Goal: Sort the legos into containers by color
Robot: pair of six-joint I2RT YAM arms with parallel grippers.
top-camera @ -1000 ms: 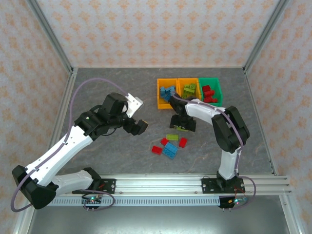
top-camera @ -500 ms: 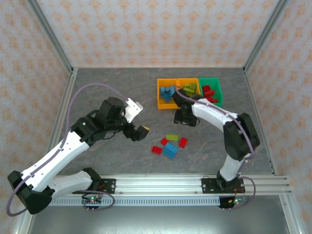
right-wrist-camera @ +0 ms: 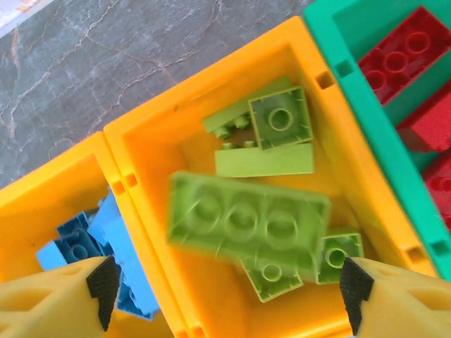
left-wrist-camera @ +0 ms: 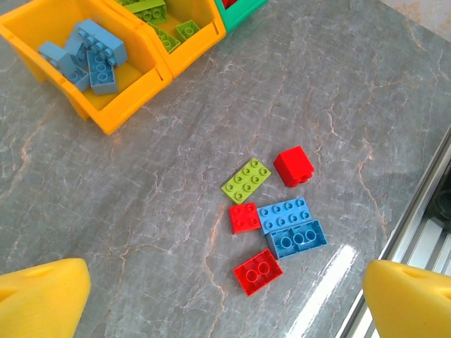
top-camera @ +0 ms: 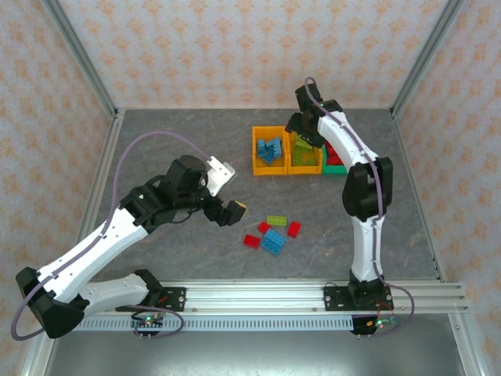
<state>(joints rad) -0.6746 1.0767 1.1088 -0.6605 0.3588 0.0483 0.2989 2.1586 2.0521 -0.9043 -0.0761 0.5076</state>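
Legos (top-camera: 272, 233) lying loose, short of the middle orange bin (top-camera: 304, 168).
Top view: right gripper (top-camera: 307, 135) over that bin, left gripper (top-camera: 232, 211) nearer and left of it. Left wrist: fingers (left-wrist-camera: 42, 292) wide apart, empty. Right wrist: fingers (right-wrist-camera: 49, 299) spread; blurred lime brick (right-wrist-camera: 246, 222) above the bin, seemingly unheld.

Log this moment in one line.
right gripper open over middle orange bin | lime brick apparently falling in | left gripper open above loose bricks
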